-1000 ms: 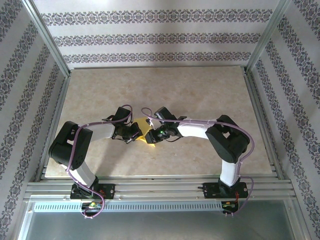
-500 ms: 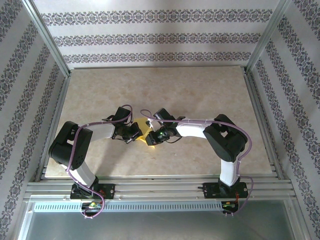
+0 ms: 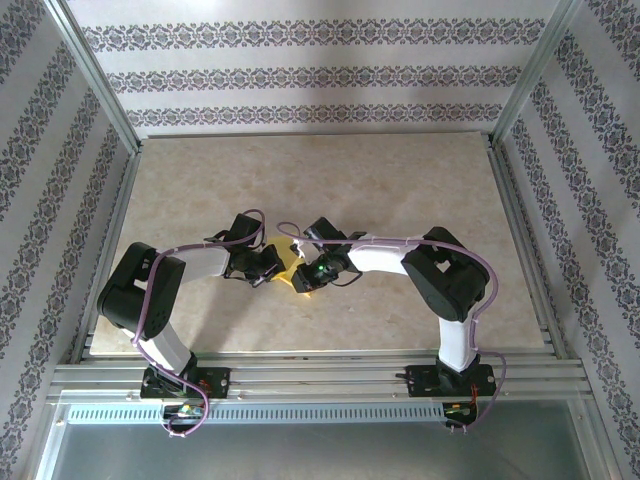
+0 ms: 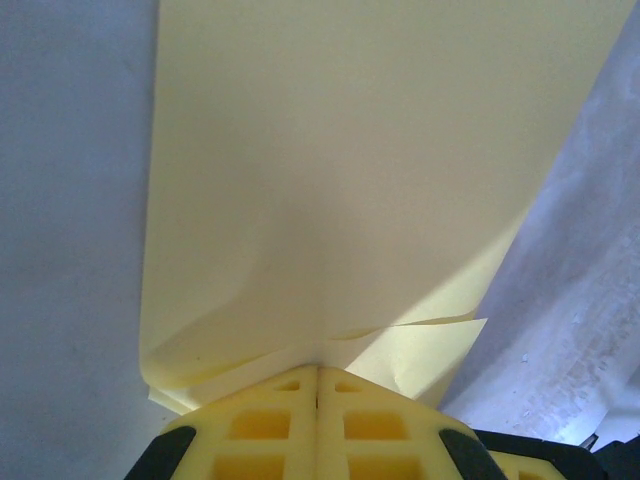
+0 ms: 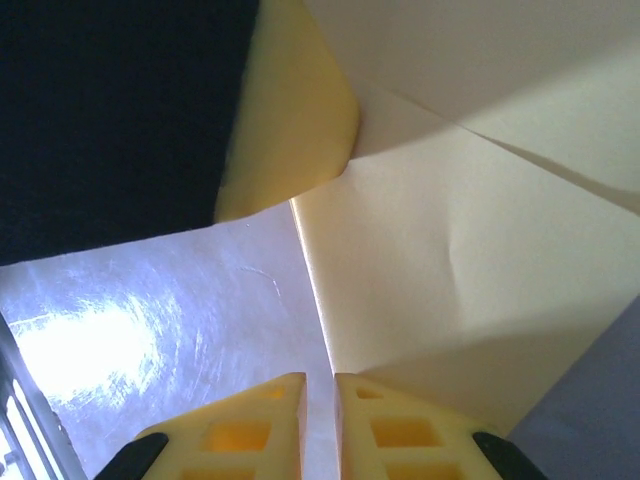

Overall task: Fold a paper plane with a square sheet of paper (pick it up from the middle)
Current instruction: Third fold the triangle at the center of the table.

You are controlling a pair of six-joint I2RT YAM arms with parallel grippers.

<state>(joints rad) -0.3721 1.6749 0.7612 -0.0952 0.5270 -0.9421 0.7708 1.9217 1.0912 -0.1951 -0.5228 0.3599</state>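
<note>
Left gripper (image 4: 317, 372) and right gripper (image 5: 320, 382) meet mid-front over beige table (image 3: 400, 180), thin yellow square sheet of paper (image 4: 330, 180) between them; opposing pull could tear it, slip could skew crease. Left: pads (image 4: 260, 425) pressed together, clamped on sheet edge. Right: jaws nearly together, sheet edge at slit, grip unclear

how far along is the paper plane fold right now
Done: the yellow sheet already carries creases and an overlapping flap. In hand: the left end effector is shut on its edge; the right end effector, nearly closed, sits at another edge, grip unclear. Left: no narrow pointed dart shape yet, so more folds likely remain.
</note>
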